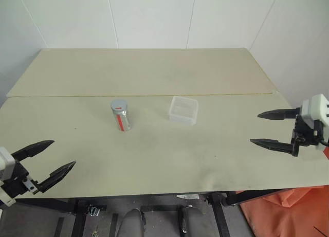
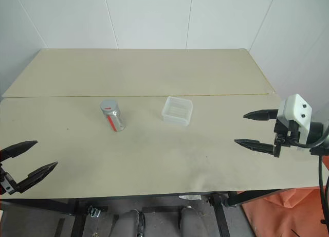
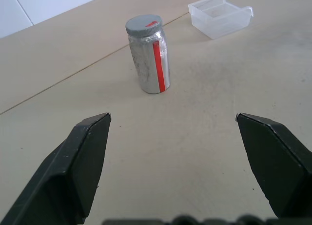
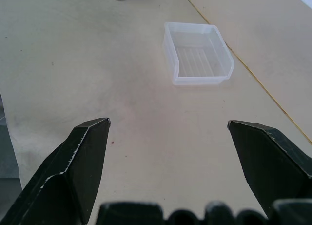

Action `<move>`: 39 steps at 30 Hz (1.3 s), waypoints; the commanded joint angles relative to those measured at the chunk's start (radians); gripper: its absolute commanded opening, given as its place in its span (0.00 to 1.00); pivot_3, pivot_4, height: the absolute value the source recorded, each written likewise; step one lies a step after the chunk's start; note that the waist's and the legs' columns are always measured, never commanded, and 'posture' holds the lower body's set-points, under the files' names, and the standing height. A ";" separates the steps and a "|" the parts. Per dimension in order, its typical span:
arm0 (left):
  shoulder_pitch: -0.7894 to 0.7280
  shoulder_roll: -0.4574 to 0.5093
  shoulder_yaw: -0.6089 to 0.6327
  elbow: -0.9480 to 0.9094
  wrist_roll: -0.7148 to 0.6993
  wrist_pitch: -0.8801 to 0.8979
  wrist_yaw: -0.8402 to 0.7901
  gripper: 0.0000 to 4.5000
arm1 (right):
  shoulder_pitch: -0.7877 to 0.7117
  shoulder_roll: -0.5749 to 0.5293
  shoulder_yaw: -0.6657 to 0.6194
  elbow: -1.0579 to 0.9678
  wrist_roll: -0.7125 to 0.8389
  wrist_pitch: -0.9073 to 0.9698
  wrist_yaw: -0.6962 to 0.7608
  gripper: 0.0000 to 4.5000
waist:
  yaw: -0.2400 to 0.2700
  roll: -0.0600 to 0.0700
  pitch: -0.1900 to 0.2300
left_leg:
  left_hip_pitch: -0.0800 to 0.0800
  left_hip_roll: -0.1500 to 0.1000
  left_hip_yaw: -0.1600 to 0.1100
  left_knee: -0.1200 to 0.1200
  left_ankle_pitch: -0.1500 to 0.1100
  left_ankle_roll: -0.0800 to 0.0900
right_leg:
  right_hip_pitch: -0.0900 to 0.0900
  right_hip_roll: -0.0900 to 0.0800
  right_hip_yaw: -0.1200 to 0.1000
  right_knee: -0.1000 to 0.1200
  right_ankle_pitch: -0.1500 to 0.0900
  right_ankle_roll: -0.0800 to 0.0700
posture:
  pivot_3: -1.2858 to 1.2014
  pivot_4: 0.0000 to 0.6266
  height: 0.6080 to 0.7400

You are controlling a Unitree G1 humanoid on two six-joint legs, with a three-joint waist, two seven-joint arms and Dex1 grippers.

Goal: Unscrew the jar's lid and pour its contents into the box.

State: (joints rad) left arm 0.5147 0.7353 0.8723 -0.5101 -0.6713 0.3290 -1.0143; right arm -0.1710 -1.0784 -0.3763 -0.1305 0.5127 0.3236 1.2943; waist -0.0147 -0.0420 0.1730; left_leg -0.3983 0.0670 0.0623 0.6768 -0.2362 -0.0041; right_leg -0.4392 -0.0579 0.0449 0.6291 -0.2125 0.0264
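Note:
The jar (image 1: pixel 121 116) stands upright near the middle of the table, silvery with a red stripe, and the grey lid (image 3: pixel 144 25) sits on top of it. Its contents are hidden inside. The clear box (image 1: pixel 183 110) rests a short way to the jar's right, with nothing visible in it. My left gripper (image 1: pixel 52 160) hovers open at the table's front left, well short of the jar. At the right edge my right gripper (image 1: pixel 263 127) is open too, pointing toward the box (image 4: pixel 197 53) from a distance.
The beige table (image 1: pixel 154 160) has a seam across its middle, with a second board (image 1: pixel 144 72) behind it. White walls close the back and right. An orange sheet (image 1: pixel 288 211) lies on the floor below the right front corner.

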 commanded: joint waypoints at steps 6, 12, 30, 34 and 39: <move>-0.020 -0.009 -0.031 -0.031 -0.002 -0.013 0.035 0.99 | -0.016 -0.003 -0.010 -0.024 0.004 -0.024 -0.011 1.00 | 0.000 0.000 0.000 | 0.000 0.000 0.000 0.000 0.000 0.000 | 0.000 0.000 0.000 0.000 0.000 0.000 | 0.52 0.24 1.00; -0.117 -0.118 -0.209 0.007 0.162 -0.132 0.172 0.99 | 0.005 0.021 -0.007 -0.060 0.007 -0.020 -0.040 1.00 | 0.002 0.001 0.000 | 0.000 0.000 0.000 0.000 0.000 0.000 | 0.001 0.000 0.000 0.000 0.000 0.000 | 0.52 0.24 1.00; -0.436 -0.524 -0.692 0.241 0.672 -0.442 0.702 0.99 | -0.065 0.262 0.177 -0.277 0.044 0.094 -0.296 1.00 | 0.002 0.000 -0.001 | -0.001 -0.002 -0.002 0.002 0.000 0.001 | 0.003 0.002 0.002 0.000 0.008 0.007 | 0.52 0.24 1.00; -0.514 -0.550 -0.710 0.331 0.701 -0.482 0.777 0.99 | -0.039 0.304 0.200 -0.351 0.063 0.129 -0.341 1.00 | 0.005 0.000 -0.001 | -0.001 -0.002 -0.002 0.003 0.000 0.001 | 0.003 0.002 0.002 0.000 0.008 0.007 | 0.52 0.24 1.00; -0.574 -0.562 -0.744 0.410 0.704 -0.510 0.799 0.99 | -0.013 0.308 0.203 -0.387 0.069 0.142 -0.365 1.00 | 0.004 0.000 -0.001 | -0.001 -0.002 -0.002 0.003 0.000 0.001 | 0.004 0.001 0.002 -0.001 0.011 0.004 | 0.52 0.24 1.00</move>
State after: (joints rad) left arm -0.0429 0.1806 0.1425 -0.1019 0.0357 -0.1515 -0.2300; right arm -0.1823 -0.7679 -0.1561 -0.4850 0.5661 0.4622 0.9441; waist -0.0105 -0.0419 0.1719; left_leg -0.3996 0.0648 0.0599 0.6796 -0.2358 -0.0034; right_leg -0.4353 -0.0567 0.0469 0.6283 -0.2017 0.0301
